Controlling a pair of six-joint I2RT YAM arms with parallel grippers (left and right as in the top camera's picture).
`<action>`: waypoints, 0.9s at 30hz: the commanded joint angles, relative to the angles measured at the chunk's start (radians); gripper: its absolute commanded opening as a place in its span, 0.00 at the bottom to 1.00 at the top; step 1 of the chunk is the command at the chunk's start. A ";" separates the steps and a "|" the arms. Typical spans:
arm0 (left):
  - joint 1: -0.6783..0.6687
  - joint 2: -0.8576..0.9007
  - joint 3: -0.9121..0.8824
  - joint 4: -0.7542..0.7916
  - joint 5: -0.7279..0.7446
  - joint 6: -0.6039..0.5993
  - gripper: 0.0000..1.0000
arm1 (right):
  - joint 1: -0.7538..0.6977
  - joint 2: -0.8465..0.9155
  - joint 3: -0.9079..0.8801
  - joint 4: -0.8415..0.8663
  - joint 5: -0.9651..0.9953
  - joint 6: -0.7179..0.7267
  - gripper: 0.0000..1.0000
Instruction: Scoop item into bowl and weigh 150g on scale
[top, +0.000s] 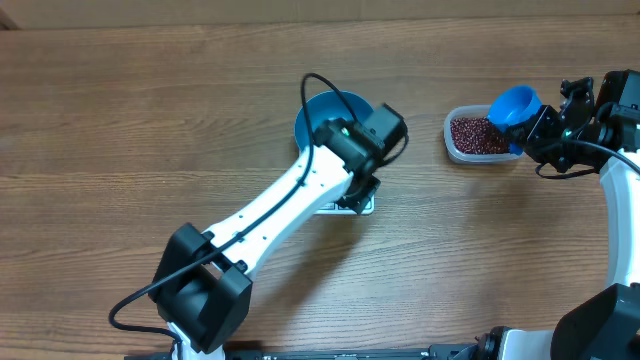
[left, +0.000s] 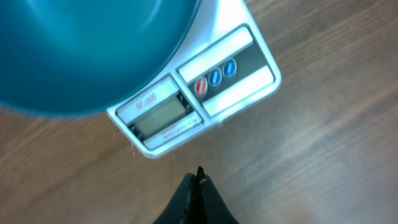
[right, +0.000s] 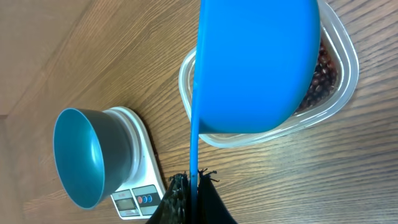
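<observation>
Loosely heaped, tiny reddish beans (top: 478, 135), clear tub (top: 447, 130), right claw (right: 194, 183) gripping scoop (top: 513, 105)

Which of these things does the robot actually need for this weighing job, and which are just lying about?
Needed: beans, clear tub, blue scoop, blue bowl, scale.
Lying about: nothing I can see, only the wooden table underneath.

Brown wood-grain table (top: 120, 120). Directly on it: small flat white square kitchen scale (left: 205, 93) near centre, display edge toward 6 o'clock in overhead. Clear rounded-rectangle plastic tub (top: 449, 135) at 3 o'clock of the scale, well apart. Both sit flat.
</observation>
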 joint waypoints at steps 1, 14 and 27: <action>-0.023 -0.020 -0.090 0.102 -0.085 0.052 0.04 | 0.004 -0.009 0.013 0.006 0.012 -0.023 0.04; -0.010 -0.020 -0.174 0.281 -0.084 0.176 0.04 | 0.004 -0.009 0.014 0.009 0.026 -0.026 0.04; -0.010 -0.019 -0.122 0.333 -0.002 0.073 0.04 | 0.004 -0.009 0.014 0.012 0.026 -0.026 0.04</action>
